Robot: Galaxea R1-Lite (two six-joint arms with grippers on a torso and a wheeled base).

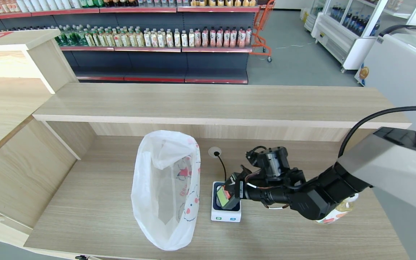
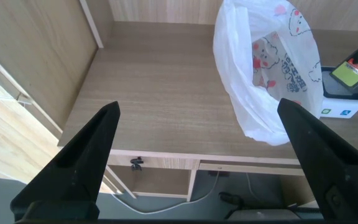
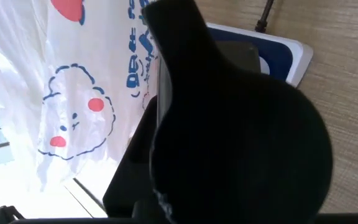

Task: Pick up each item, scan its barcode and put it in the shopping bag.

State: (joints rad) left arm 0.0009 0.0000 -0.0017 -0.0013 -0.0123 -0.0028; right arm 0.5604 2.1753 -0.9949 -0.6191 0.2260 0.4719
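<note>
A white shopping bag [image 1: 164, 187] with cartoon prints stands open on the wooden counter [image 1: 96, 202]. Just to its right sits a white and blue scanner [image 1: 225, 213]. My right gripper [image 1: 229, 194] hangs low over the scanner, shut on a small dark pack [image 1: 223, 198] with a green and red label. From the left wrist, the bag [image 2: 266, 74], the scanner [image 2: 340, 104] and the pack [image 2: 353, 67] are all visible. My left gripper [image 2: 204, 155] is open and empty, above the counter's front edge, left of the bag. In the right wrist view, a dark shape hides the fingertips, with the bag [image 3: 86, 106] and scanner [image 3: 286, 57] beyond.
A bottle [image 1: 338, 213] with a colourful label stands on the counter behind my right forearm. The scanner's cable runs to a round hole [image 1: 214, 152] in the counter. A raised ledge [image 1: 222, 104] borders the far side, and a side wall [image 1: 24, 169] closes the left.
</note>
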